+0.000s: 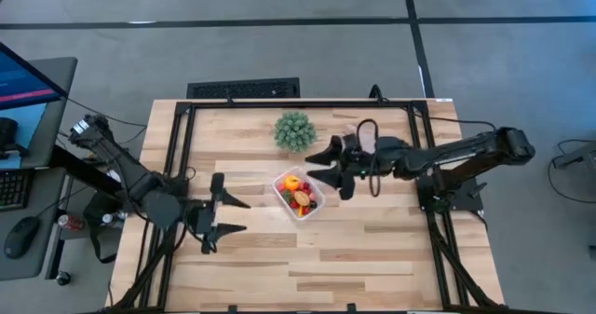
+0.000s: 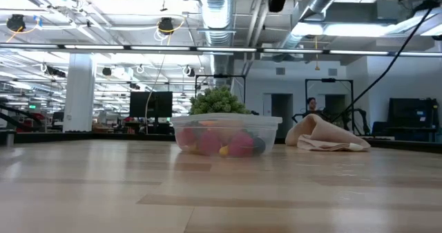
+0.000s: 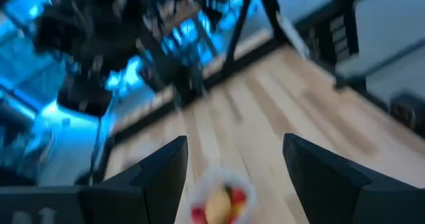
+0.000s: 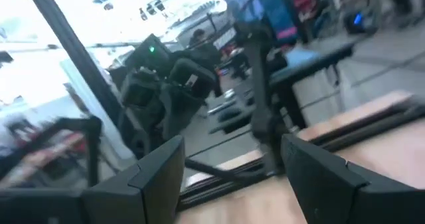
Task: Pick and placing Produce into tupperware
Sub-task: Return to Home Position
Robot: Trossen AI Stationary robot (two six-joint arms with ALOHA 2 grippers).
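The clear tupperware (image 1: 298, 194) stands on the wooden table at its middle, with red, orange and yellow produce (image 1: 298, 192) inside; the low view shows it too (image 2: 226, 134). My left gripper (image 1: 229, 214) hangs open to the left of the container, raised off the table, fingers pointing toward it. My right gripper (image 1: 332, 170) is open as well, raised just right of the container and in front of the green plant (image 1: 294, 130). The left wrist view catches the tupperware (image 3: 220, 201) between its fingers, far below.
A round green spiky plant stands behind the tupperware toward the far edge. A beige cloth (image 2: 324, 136) lies at the back right, under my right arm. A black frame (image 1: 182, 137) rims the table's sides and far edge. Bare wood fills the near half.
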